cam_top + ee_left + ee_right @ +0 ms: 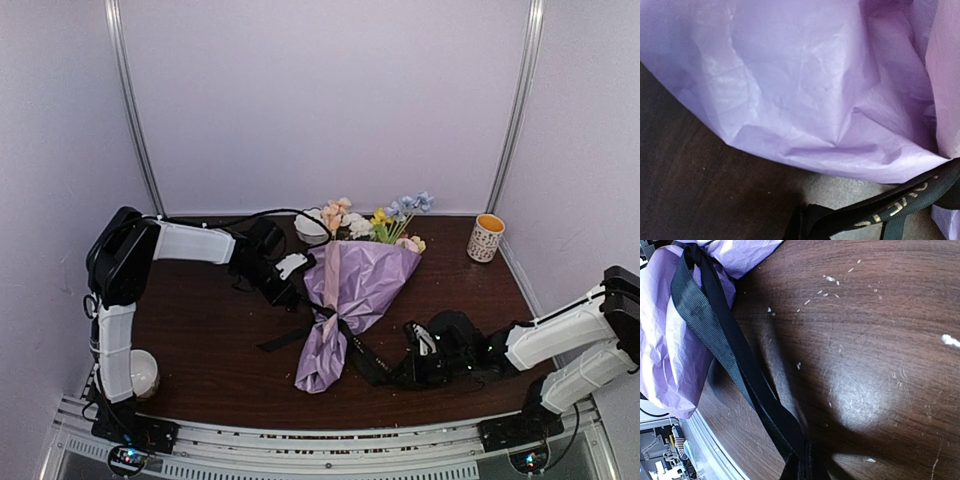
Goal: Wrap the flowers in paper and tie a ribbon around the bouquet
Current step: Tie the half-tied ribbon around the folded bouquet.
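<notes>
Right claw (pixel 395 372) tight on ribbon (pixel 355 350); bouquet (pixel 360 280) near-to-far, blooms (pixel 378 222) far.

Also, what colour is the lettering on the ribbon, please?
Pale gold, on the black ribbon; clearest in the left wrist view.

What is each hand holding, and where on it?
Both hold the ribbon: the right hand pinches a tail stretched away from the knot; the left hand appears to pinch another stretch beside the paper.

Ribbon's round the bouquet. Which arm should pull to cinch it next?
Probably right. The right gripper is shut on the ribbon, which runs straight from the bouquet to it, with table beside it to draw back over. The left gripper, also gripping ribbon, sits tight against the paper.
</notes>
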Robot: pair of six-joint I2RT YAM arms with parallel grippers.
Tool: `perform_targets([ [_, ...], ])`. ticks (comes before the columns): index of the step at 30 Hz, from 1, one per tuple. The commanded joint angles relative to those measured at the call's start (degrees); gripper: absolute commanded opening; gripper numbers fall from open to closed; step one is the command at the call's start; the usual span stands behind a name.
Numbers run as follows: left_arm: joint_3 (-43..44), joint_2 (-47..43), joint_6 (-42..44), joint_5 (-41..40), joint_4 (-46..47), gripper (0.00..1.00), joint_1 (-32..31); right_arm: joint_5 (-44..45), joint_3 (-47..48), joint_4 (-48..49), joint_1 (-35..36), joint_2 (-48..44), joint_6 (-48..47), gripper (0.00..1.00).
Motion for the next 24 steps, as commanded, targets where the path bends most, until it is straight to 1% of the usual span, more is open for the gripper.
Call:
perform_targets([
  [1, 1.9, 0.7, 0.6, -7.4, -1.3, 0.0, 4.5, -2.0, -3.2, -18.5, 0.8, 1.5, -0.9, 0.0],
  [3, 0.3, -1.0, 1.1, -7.2, -1.9, 0.0, 3.2, -1.3, -0.4, -21.4, -1.0, 1.0, -3.1, 0.0],
  [7, -4.3, -5.3, 0.9, -6.1, -3.1, 0.0, 0.2, 0.8, 5.8, -30.4, -7.7, -2.7, -9.3, 0.0],
  [10, -7.7, -7.7, -0.1, -5.1, -5.0, 0.0, -1.2, 3.1, 7.4, -36.7, -13.6, -6.0, -13.2, 0.0],
  [15, -13.1, -12.0, -0.6, -3.4, -7.6, 0.0, -5.1, 5.4, 9.0, -43.7, -18.6, -8.2, -18.1, 0.0],
  [19, -15.5, -14.1, -1.6, 0.1, -8.2, 0.0, -7.2, 5.1, 9.0, -43.4, -20.6, -7.7, -19.7, 0.0],
  [24, -17.5, -15.4, -2.1, 0.9, -8.3, 0.0, -8.6, 4.0, 8.5, -42.1, -22.4, -7.2, -19.6, 0.0],
])
